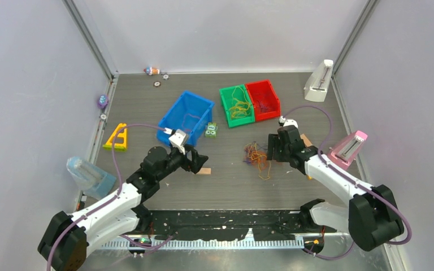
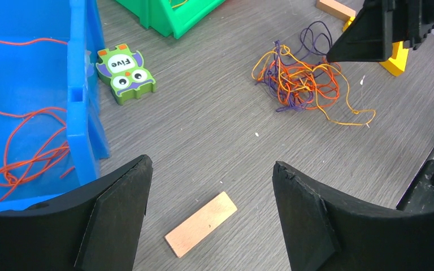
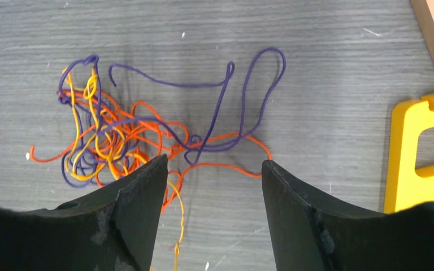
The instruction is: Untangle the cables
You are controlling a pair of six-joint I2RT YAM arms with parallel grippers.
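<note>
A tangle of orange-red, yellow and purple cables (image 1: pixel 256 153) lies on the table right of centre; it also shows in the left wrist view (image 2: pixel 302 82) and the right wrist view (image 3: pixel 124 135). My right gripper (image 1: pixel 272 149) is open just right of it, jaws (image 3: pixel 213 161) over its trailing orange and yellow strands, holding nothing. My left gripper (image 1: pixel 198 161) is open and empty (image 2: pixel 212 164), well left of the tangle. An orange-red cable (image 2: pixel 22 152) lies in the blue bin (image 1: pixel 172 107). Yellow cables (image 1: pixel 239 107) lie in the green bin (image 1: pixel 231 88), purple ones (image 1: pixel 264 103) in the red bin (image 1: pixel 260 83).
A small wooden block (image 2: pixel 201 224) lies under the left gripper. A green owl tile (image 2: pixel 125 73) sits beside the blue bin's wall (image 2: pixel 79 84). A yellow frame piece (image 3: pixel 424 147) is right of the right gripper. A pink stand (image 1: pixel 348 148), white stand (image 1: pixel 319 82), yellow triangle (image 1: pixel 117 137) and clear container (image 1: pixel 87 175) stand around.
</note>
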